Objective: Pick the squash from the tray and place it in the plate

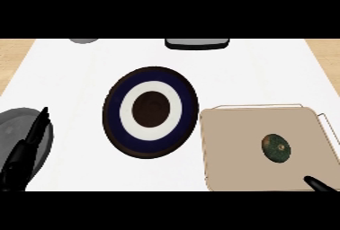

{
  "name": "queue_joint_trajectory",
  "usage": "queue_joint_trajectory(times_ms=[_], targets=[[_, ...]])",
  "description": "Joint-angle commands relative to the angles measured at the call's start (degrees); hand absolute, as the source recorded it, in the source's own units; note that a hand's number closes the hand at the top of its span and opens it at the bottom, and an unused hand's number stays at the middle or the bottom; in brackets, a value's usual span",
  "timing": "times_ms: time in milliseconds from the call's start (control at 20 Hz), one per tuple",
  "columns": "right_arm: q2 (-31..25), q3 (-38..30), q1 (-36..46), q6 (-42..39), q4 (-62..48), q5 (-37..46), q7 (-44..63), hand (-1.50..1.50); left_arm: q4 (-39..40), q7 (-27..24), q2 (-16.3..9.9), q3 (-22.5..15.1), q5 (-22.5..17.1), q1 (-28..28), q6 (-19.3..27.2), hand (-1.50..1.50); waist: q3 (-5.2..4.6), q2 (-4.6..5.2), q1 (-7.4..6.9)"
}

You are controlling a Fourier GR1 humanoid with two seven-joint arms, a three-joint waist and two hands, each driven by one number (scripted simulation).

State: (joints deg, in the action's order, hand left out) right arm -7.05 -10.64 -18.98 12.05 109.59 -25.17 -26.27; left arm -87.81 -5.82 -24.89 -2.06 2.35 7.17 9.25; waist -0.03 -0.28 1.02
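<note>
A small dark green squash (276, 148) lies on the beige tray (232, 148) at the right of the counter. To the tray's left sits the round plate (115, 130), ringed dark blue and white with a brown centre. Only a black fingertip of my right hand (319, 183) shows at the lower right corner, over the tray's near edge and a short way below the squash, touching nothing. My left hand (25, 150) rests at the lower left with its fingers straight and pointing up, holding nothing.
A grey round dish (13, 123) lies under my left hand at the left edge. A dark rectangular object (197, 43) and a grey round one (84, 40) sit at the far edge. Wood floor shows past the white counter's sides.
</note>
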Motion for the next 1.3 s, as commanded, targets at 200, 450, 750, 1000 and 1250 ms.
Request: queue_joint_trajectory(times_ms=[200, 450, 750, 1000, 1250], targets=[[-11.6, 1.4, -12.1, -5.1, 5.5, 9.8, 8.9, -1.50, 1.2, -3.1, 1.1, 0.4, 0.5, 0.9, -0.2, 0.00, -0.07, 0.24, -0.99], [-21.5, -3.1, -12.4, -5.7, 8.8, 12.8, 21.7, -1.50, -1.7, 0.3, -1.1, 1.8, -1.0, 0.7, -2.7, 0.00, -0.04, 0.29, -1.56], [-26.6, -0.1, -8.6, -7.7, 10.6, 16.0, 36.7, -1.50, 4.8, -4.5, 0.6, 2.5, 0.5, -1.3, -2.7, 0.00, -0.07, 0.41, -1.41], [-27.6, 6.1, -0.1, -10.0, 3.9, 20.9, 42.6, -1.50, 2.6, 1.0, 2.0, 1.1, 2.1, -5.0, -2.4, 0.00, 0.01, 0.41, -1.56], [-30.7, 4.8, 3.9, -17.5, -3.8, 20.9, 43.7, -1.50, 0.7, -2.0, 2.1, 2.7, 1.7, 0.3, -3.3, 0.00, 0.04, 0.30, -1.70]])
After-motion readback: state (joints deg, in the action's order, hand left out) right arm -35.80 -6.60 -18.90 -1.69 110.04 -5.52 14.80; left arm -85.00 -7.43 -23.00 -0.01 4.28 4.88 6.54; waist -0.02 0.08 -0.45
